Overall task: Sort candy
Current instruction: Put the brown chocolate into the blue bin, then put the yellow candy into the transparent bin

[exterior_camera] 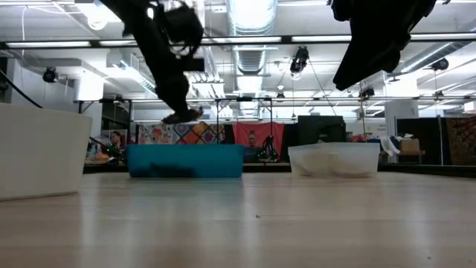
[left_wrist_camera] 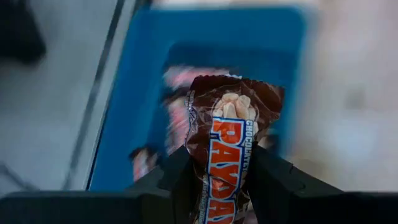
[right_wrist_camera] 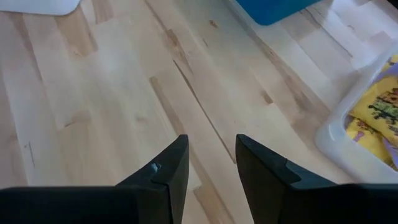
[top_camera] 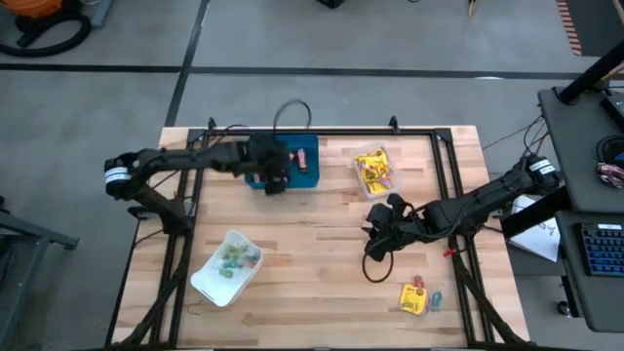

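The wooden table carries three trays, and both dark arms reach in over it from opposite sides. The left arm stretches along the far edge so that the left gripper hangs above the blue tray, while the right arm lies across the right half with the right gripper hovering over bare wood near the middle. The white tray sits toward the near left corner and holds tiny pastel sweets; the clear tray stands to the right of the blue one with yellow packets inside. In the left wrist view the left gripper's fingers are clenched on a brown-red mini bar (its wrapper printed in white, orange and blue), held up over the blue tray, where more wrapped pieces show as a blur. The right gripper's fingers stand apart with nothing between them. Near the table's near right edge lie a loose yellow packet and, just beside it, a few small pastel pieces.
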`<state>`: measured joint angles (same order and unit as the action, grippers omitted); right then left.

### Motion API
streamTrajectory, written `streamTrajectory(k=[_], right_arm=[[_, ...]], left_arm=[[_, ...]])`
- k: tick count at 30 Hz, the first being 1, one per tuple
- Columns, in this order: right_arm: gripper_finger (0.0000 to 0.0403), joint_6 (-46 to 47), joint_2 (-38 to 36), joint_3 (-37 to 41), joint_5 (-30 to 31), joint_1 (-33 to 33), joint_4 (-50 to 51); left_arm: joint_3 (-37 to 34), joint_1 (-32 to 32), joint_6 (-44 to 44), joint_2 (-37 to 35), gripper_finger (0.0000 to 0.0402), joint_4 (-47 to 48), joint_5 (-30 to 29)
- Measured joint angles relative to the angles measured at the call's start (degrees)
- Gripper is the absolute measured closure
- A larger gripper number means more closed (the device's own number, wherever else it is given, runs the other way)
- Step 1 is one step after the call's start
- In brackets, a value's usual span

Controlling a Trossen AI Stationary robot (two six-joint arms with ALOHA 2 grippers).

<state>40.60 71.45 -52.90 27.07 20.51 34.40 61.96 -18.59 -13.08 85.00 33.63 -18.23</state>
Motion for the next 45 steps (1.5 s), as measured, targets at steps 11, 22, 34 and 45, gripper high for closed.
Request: streamTrajectory(k=[11,22,34,45], right_arm=[[0.0268,1.0,2.6,0.0,-1.2,0.0,-1.3],[0.0268,2.7,2.2,0.0,-7.8,0.0,-1.3],[0.0278,5.8,2.2,0.0,-16.9,0.0,-0.3],[0.0278,22.7,4.9,0.0,-31.8,1.6,7.7]], left_arm=[[0.1,-13.2,4.3,2.6,0.0287,-0.9,5.3],[0.1,-12.9,3.6,2.5,0.0215,-1.4,7.0],[0.1,-6.6,9.7,0.6,0.0160,0.5,16.4],[-0.3,14.4,12.8,-4.1,0.0175,-7.8,13.5]])
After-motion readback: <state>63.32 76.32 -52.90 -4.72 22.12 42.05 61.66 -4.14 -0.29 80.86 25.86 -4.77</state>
